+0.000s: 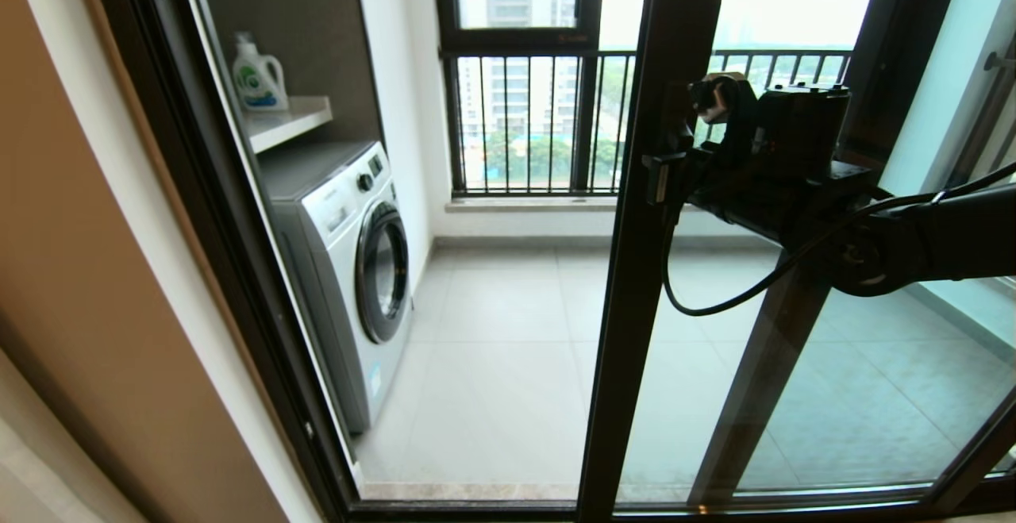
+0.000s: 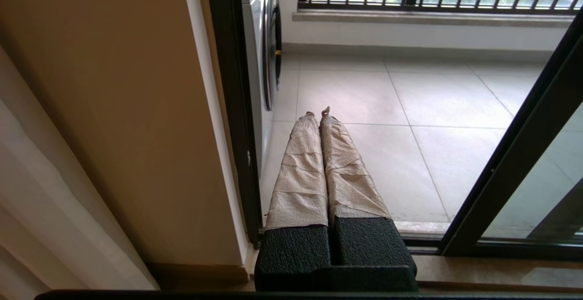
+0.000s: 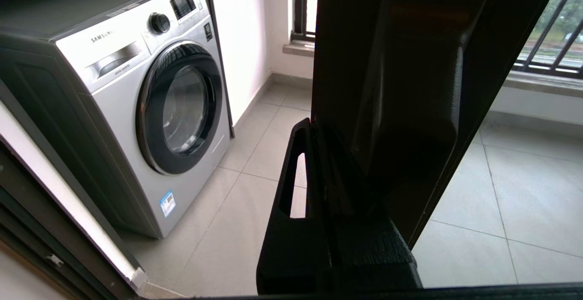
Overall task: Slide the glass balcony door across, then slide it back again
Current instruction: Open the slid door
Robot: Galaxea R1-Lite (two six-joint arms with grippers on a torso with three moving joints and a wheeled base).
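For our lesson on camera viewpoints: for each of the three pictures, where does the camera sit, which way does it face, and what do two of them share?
Head view: on the robot's head, looking forward and down at the glass door upright, where the right gripper sits; right arm shows.
Left wrist view: behind the left gripper, jaws shut, facing the balcony floor.
Right wrist view: behind the right gripper, against the door frame.
All three share the washing machine.

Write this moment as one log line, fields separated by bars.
door: partly open | right pincer: at door's upright, grip unclear | left pincer: shut, idle in front of the opening | washer: behind opening
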